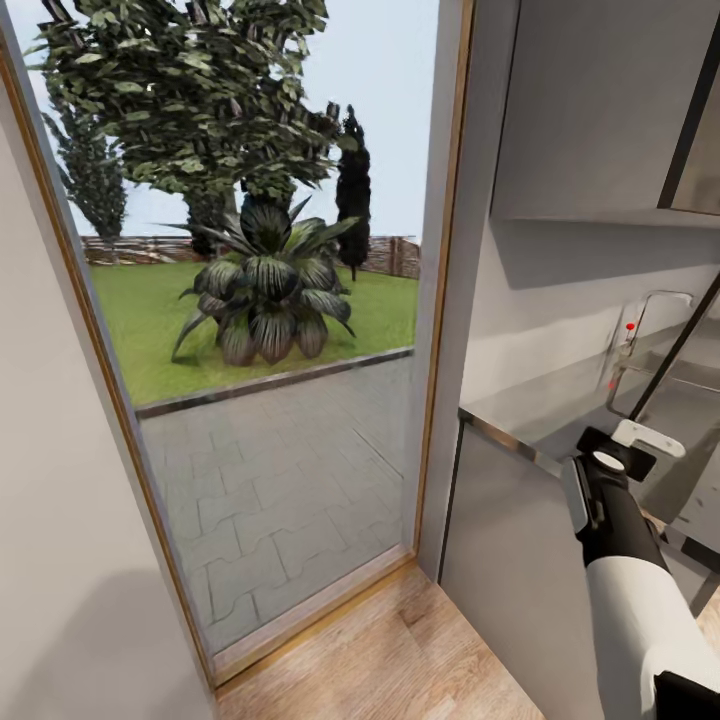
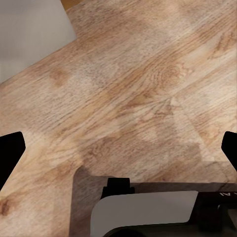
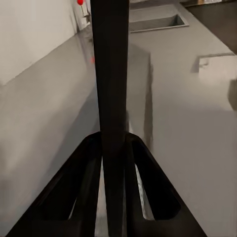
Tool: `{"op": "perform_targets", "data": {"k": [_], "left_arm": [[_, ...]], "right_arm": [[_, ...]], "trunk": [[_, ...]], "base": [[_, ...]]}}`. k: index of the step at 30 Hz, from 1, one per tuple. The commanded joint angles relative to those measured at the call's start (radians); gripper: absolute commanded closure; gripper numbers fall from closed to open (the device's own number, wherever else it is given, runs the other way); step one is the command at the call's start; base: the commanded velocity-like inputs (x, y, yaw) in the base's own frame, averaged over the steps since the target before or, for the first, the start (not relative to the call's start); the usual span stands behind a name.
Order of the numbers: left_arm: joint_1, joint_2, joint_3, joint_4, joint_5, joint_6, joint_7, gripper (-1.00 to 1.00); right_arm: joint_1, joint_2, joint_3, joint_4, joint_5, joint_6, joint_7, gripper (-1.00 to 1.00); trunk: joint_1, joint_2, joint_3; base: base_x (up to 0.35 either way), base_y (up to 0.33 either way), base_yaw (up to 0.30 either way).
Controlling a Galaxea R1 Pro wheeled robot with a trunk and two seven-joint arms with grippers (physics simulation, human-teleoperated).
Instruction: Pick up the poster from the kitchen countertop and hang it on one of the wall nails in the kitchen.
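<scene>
Right hand (image 3: 114, 163): both fingers (image 3: 79, 187) pressed against a thin black edge — the poster (image 3: 111, 74), seen edge-on and gripped between them.
Poster position: held upright above the surface (image 3: 187, 113); in the head view it shows as a thin dark line (image 1: 675, 350) rising from the right hand (image 1: 640, 445).
Surface: glossy grey kitchen countertop (image 1: 540, 405), with the sink (image 3: 155, 22) and chrome tap (image 1: 650, 310) further along by the wall.
Left hand (image 2: 118, 158): black fingertips (image 2: 10, 153) sit at opposite edges of its wrist view — spread wide, holding nothing, over the wood floor (image 2: 128, 89).
Glass door (image 1: 260, 400): garden, spiky plant (image 1: 268, 290) and paving beyond.
</scene>
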Motion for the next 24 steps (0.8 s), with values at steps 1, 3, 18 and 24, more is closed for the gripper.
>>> {"op": "perform_targets", "data": {"k": [1,3,18,24], "left_arm": [[0.000,0.000,0.001,-0.001,0.000,-0.002,0.000,-1.00],[0.000,0.000,0.001,-0.001,0.000,-0.002,0.000,-1.00],[0.000,0.000,0.001,-0.001,0.000,-0.002,0.000,-1.00],[0.000,0.000,0.001,-0.001,0.000,-0.002,0.000,-1.00]], "right_arm": [[-0.001,0.002,0.001,-0.005,-0.001,0.007,-0.002,1.00],[0.000,0.006,0.001,-0.014,0.000,0.008,-0.003,1.00],[-0.001,0.011,0.001,-0.017,0.004,0.008,-0.003,1.00],[0.000,0.011,0.001,-0.017,0.006,0.008,-0.003,1.00]], "trunk": [[0.000,-0.001,-0.001],[0.000,-0.001,-0.001],[0.000,-0.001,-0.001],[0.000,-0.001,-0.001]], "base": [[0.000,0.000,0.000],[0.000,0.000,0.000],[-0.061,0.000,0.000],[-0.310,0.000,0.000]]}}
